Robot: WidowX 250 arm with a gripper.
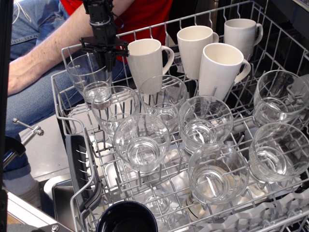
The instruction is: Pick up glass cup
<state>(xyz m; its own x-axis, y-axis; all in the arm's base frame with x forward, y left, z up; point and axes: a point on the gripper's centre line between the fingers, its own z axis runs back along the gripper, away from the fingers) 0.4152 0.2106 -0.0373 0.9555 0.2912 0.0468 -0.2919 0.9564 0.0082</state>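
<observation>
The glass cup [91, 82] is a slim clear tumbler with a thick base. It stands tilted at the back left corner of the wire dishwasher rack [62, 112]. My black gripper [105, 62] comes down from above at the cup's right rim. Its two fingers are drawn close together with the glass wall between them. The cup still rests in the rack.
A white mug [145, 60] stands just right of the gripper, with more white mugs [219, 70] behind. Several wider round glasses [142, 142] fill the rack in front. A person's arm [41, 55] lies behind the rack at left. A dark blue cup [126, 217] sits at the bottom edge.
</observation>
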